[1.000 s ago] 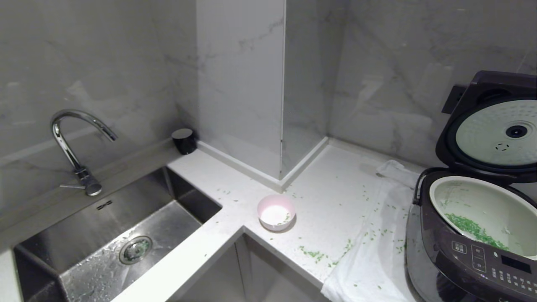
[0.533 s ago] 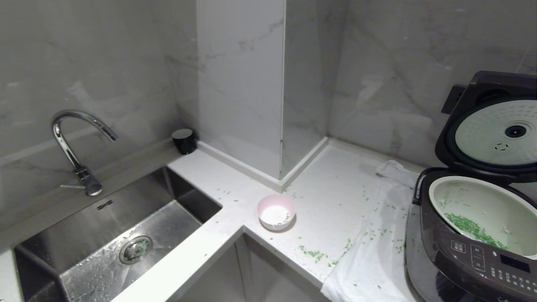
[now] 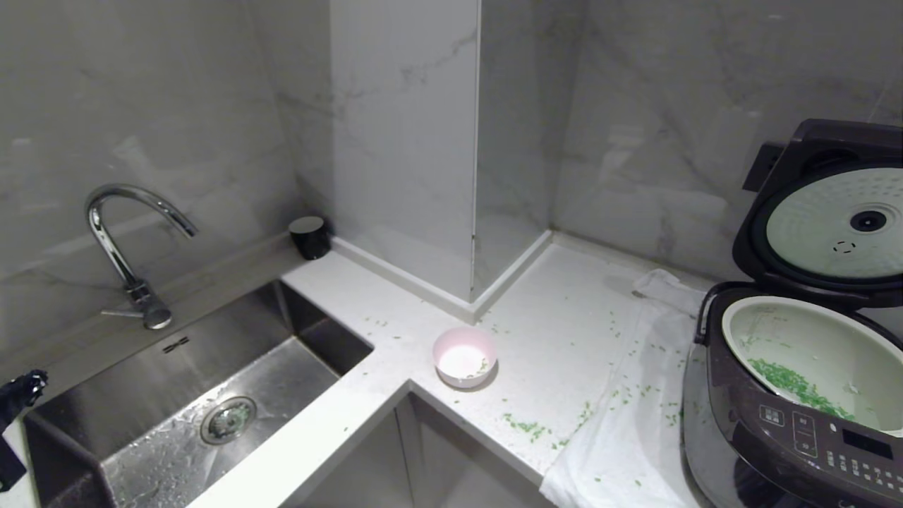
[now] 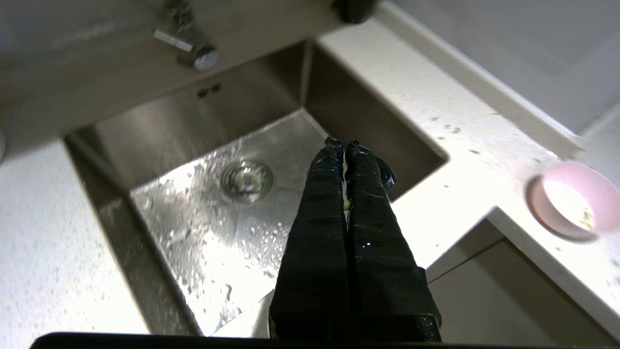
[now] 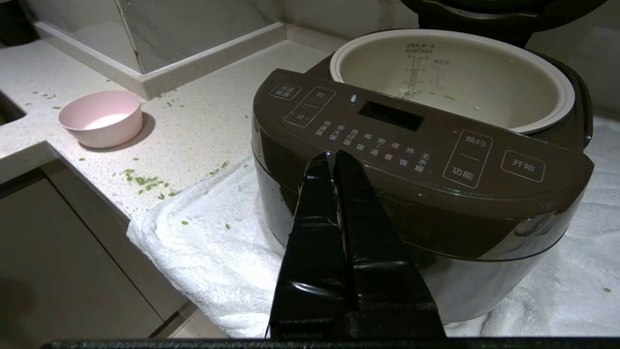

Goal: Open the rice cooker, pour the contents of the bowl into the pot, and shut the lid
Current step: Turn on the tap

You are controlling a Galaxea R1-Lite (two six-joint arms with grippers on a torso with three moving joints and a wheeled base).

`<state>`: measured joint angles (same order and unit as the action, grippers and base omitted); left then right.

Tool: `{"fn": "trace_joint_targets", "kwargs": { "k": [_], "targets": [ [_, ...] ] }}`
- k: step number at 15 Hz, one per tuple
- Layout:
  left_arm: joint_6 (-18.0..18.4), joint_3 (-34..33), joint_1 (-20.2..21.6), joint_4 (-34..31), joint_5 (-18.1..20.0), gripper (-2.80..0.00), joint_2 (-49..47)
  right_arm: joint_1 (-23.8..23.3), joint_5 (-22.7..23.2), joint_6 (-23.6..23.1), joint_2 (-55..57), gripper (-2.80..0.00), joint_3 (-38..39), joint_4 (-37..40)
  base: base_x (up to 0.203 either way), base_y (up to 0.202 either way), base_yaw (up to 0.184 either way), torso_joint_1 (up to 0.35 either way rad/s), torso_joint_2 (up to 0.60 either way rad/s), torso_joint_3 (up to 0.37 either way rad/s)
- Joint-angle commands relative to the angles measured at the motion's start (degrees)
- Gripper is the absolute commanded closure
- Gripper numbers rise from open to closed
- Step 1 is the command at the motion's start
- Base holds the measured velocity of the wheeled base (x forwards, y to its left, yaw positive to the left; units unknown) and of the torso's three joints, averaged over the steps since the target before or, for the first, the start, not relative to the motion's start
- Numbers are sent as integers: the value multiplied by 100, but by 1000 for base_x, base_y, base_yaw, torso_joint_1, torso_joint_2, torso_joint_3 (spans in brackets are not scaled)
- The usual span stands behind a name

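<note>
Left gripper (image 4: 343, 144) pressed shut on a small green bit, above the sink (image 4: 160, 145).
The rice cooker (image 3: 790, 430) stood open; the bowl (image 3: 464, 356) sat on the counter (image 3: 564, 339).

The left gripper (image 4: 344, 145) hangs over the sink (image 4: 160, 145), the faucet (image 4: 186, 41) beyond it. Off to its right on the counter (image 3: 564, 331) sits the bowl (image 3: 464, 357), the rice cooker (image 3: 797, 409) farther right on a towel (image 3: 628, 437).

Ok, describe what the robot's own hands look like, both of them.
Both match. The left hand and right hand each have two long, glossy black fingers, flat-sided and tapering from a broad base to narrow tips, seemingly wrapped in shiny black tape or film. No cables or markings show.
</note>
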<state>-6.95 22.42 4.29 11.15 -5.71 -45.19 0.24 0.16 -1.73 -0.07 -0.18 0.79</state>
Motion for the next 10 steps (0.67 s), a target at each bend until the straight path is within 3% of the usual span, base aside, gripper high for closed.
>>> {"fn": "trace_joint_targets", "kwargs": {
  "k": [1,6,10],
  "targets": [
    [-342,392,34,118,-345,0,-1760,2,2,-3,7,0,1,0,0,0,0,0,0,0],
    [-1721,1560,108,-185,-1078,0,-4314,2,2,-3,7,0,1,0,0,0,0,0,0,0],
    [-2239,2300,499,-299,-1451,0,-5667,2,2,-3,7,0,1,0,0,0,0,0,0,0]
  ]
}}
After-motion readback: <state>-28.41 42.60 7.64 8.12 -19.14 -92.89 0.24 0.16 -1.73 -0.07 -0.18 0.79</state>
